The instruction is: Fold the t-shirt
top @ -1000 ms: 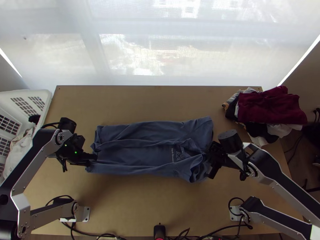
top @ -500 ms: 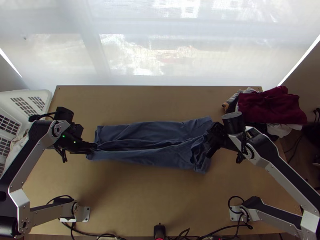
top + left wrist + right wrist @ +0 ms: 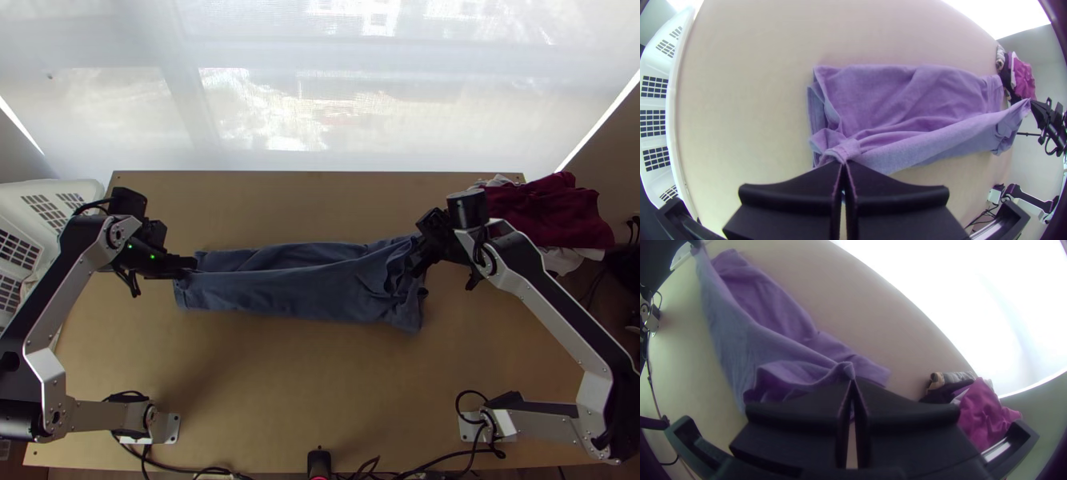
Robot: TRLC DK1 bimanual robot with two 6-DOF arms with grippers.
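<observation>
Both end effectors, left [image 3: 191, 269] and right [image 3: 414, 264], pinch the t-shirt [image 3: 304, 294], hiding the gripped cloth.

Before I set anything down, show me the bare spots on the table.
Two wide bare patches on the table: between the shirt and the near edge, and between the shirt and the far edge. It is crowded at the shirt's left end, by the left gripper and basket, and at its right, by the right gripper and clothes pile.
</observation>
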